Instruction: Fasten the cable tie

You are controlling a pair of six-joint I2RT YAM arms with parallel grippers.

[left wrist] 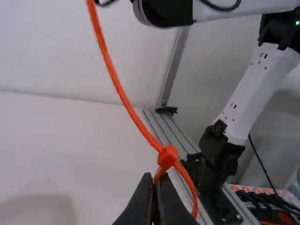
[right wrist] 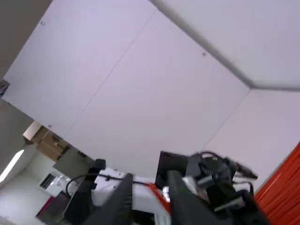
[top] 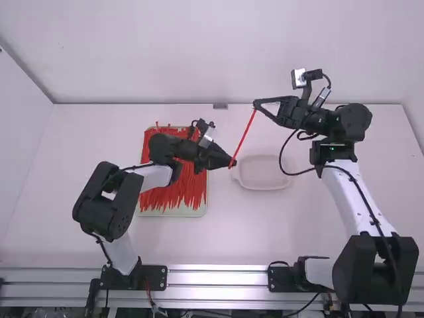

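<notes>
Left gripper (left wrist: 153,178) pinches the looped cable tie (left wrist: 168,157); its strap slants up to the right gripper (top: 257,104), whose hold I cannot tell.

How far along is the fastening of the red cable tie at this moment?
Done: the tail of the red plastic cable tie is already through its head, and a small loop shows in the left wrist view. In hand: the left gripper pinches the loop by the head, and the right gripper is slightly open at the tail end. Left: probably pulling the loop tighter.
</notes>
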